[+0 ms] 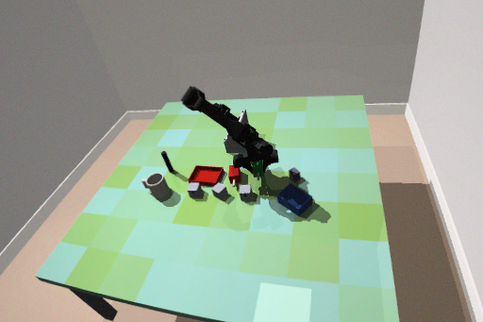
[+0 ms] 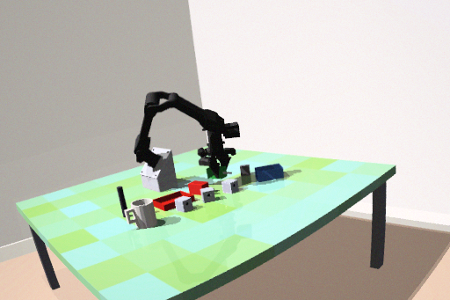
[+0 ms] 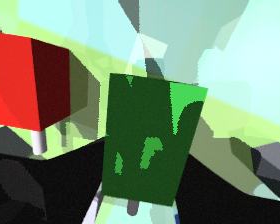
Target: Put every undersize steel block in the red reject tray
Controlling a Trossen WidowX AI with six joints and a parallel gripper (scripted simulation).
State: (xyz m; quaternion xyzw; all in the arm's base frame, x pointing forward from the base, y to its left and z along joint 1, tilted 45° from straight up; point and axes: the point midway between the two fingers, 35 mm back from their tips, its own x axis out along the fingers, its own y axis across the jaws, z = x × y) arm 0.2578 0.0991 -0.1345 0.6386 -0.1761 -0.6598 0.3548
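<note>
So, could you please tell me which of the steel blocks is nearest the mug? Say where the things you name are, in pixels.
The end block (image 1: 194, 190) (image 2: 184, 204) of the row of three, on the mug (image 1: 159, 189) (image 2: 145, 215) side; the row's other two sit progressively farther from it.

My exterior view is bright, its near table edge bowing. From above, I see the blue box (image 1: 295, 199) (image 2: 269, 172) throw its shadow rightward and a pale glare patch near the table's (image 1: 208, 247) (image 2: 193, 244) front edge. Fine grain speckles the walls; my wrist close-up mixes washed-out highlights with hard, dark shadows.
</note>
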